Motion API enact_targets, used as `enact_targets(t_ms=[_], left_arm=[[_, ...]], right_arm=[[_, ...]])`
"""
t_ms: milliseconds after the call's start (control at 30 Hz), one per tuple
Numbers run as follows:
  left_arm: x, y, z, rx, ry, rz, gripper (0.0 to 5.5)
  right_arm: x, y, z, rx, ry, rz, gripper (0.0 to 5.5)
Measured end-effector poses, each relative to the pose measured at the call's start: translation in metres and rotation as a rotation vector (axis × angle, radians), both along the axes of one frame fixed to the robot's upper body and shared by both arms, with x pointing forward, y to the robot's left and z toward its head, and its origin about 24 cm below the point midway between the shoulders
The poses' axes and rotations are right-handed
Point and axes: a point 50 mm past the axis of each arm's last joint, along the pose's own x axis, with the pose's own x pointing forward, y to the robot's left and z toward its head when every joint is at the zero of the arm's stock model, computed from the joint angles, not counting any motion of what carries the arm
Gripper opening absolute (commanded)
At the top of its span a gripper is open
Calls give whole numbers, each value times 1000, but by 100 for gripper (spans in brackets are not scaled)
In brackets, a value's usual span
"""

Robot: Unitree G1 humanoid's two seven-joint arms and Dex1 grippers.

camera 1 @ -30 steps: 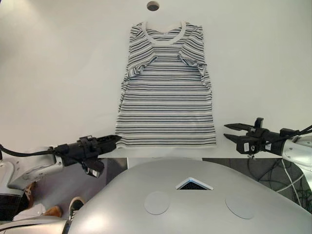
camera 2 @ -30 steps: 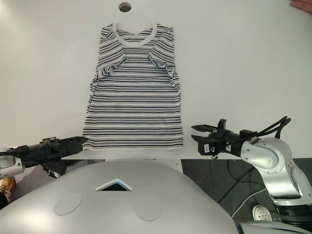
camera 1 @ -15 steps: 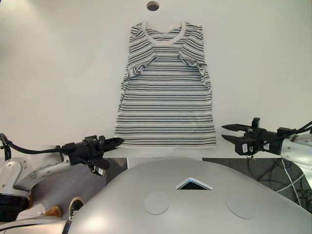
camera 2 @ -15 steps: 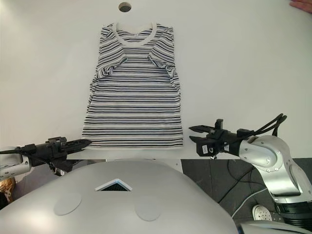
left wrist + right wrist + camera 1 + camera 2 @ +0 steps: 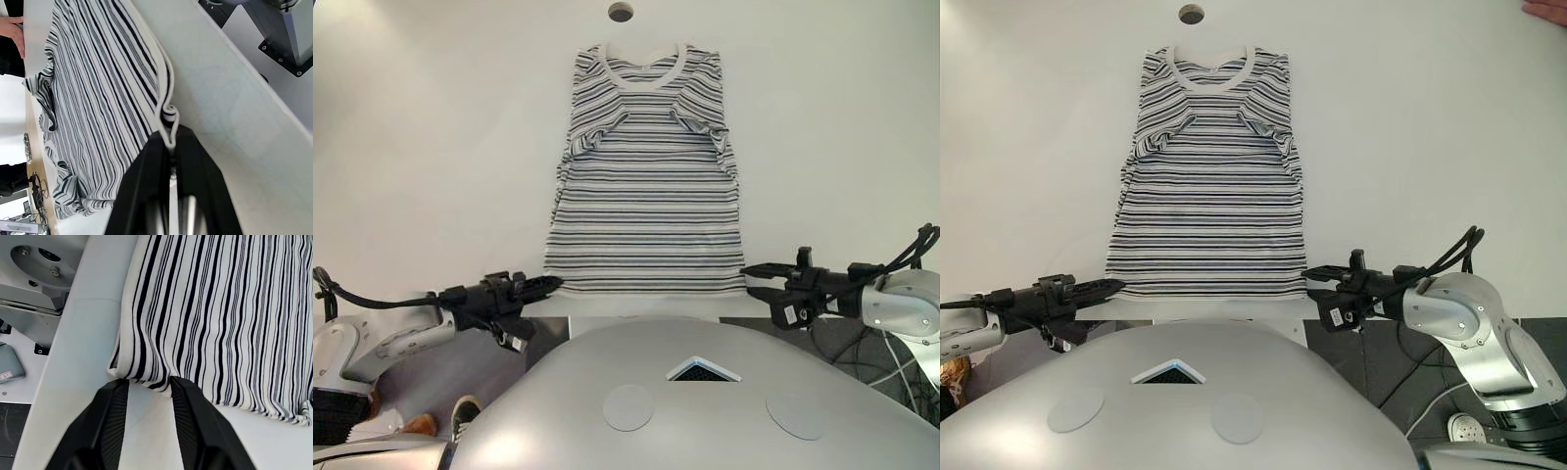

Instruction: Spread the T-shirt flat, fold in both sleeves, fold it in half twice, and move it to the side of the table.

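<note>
Left jaws pinch T-shirt hem; right jaws spread, perhaps touching it.

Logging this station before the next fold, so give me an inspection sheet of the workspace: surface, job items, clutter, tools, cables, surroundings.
Surface: white table, with a round hole at its far edge.
Job's things: striped T-shirt lies flat, sleeves folded in, collar away from the robot.
Clutter: nothing seen.
Tools: left tool shut on the hem's left corner; right tool open, at the hem's right corner.
Cables: black cables loop off the right arm.
Surroundings: metal base plate on the floor.
</note>
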Motion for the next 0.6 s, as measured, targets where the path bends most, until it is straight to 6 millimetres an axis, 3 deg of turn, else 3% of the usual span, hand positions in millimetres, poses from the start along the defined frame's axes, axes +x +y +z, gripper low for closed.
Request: enact_targets(t_ms=[267, 500, 600], left_arm=[[1, -1, 1, 3, -1, -1, 2], [2, -1, 1, 1, 5, 0, 0], [2, -1, 2, -2, 7, 1, 0]], right_arm=[[6, 10, -2, 16, -10, 49, 160], [6, 11, -3, 13, 3, 37, 30], [6, 10, -4, 5, 8, 34, 1]])
